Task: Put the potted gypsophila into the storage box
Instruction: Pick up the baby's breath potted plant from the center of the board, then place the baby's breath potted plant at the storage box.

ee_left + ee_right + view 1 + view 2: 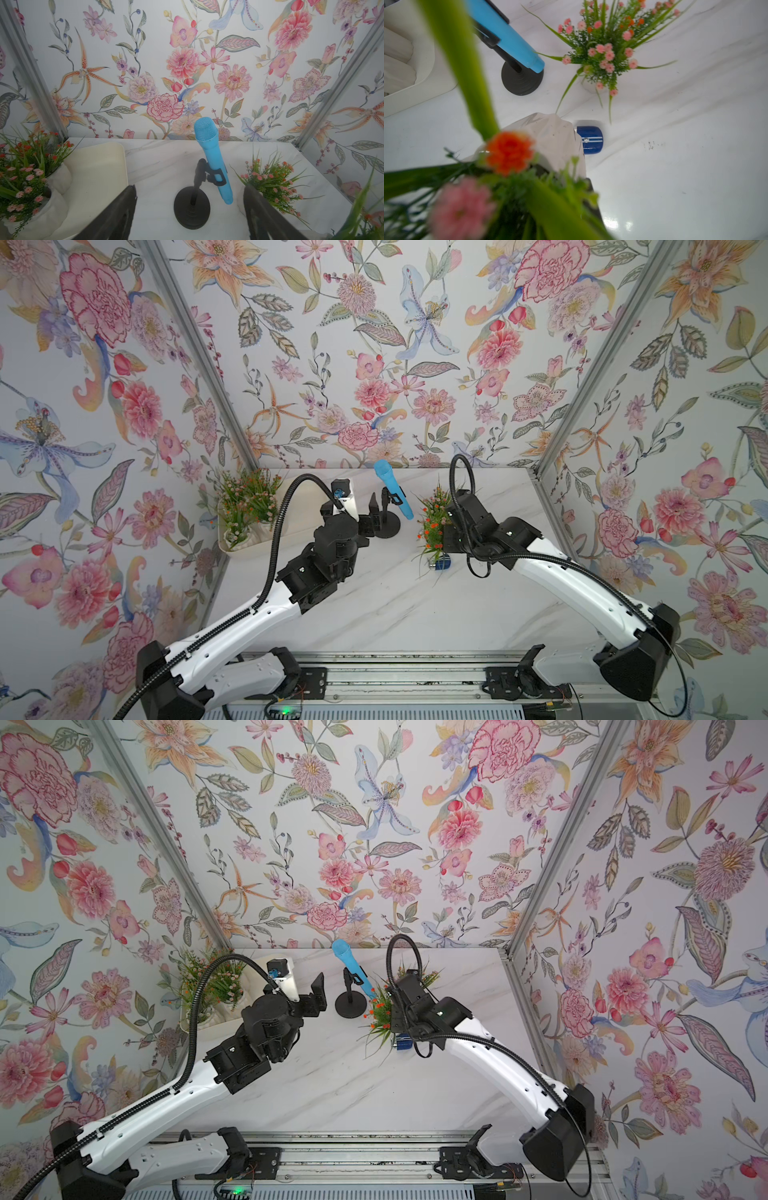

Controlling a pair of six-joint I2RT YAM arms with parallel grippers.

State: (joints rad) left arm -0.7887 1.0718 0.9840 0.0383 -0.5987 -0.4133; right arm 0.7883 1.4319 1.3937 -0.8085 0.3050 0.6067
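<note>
Fingers (116, 214) of the left pincer (189, 188) stand wide apart, and we see nothing held between them. They point toward the far edge, at the black stand (388, 527) that carries a blue microphone (392, 493). Behind them the wrist is bent, and the white forearm slopes back to the near left corner of the tabletop (374, 605). Just beside this pincer, along the left edge and up to the far left corner, lies the storage box (97, 166). At least two plants in the box (27, 166) are bunched at its left end.

The right pincer (564, 174) is clamped on a potted gypsophila (550, 137). Its white pot sits at the fingertips and its blurred leaves fill the wrist view. We cannot tell whether the pot touches the tabletop. That arm reaches in from the near right corner with its wrist turned downward. Another standing plant (604, 52) sits closer to the far edge. A small blue cylinder (589, 139) lies on the tabletop just beside the held pot, on its near-edge side.
</note>
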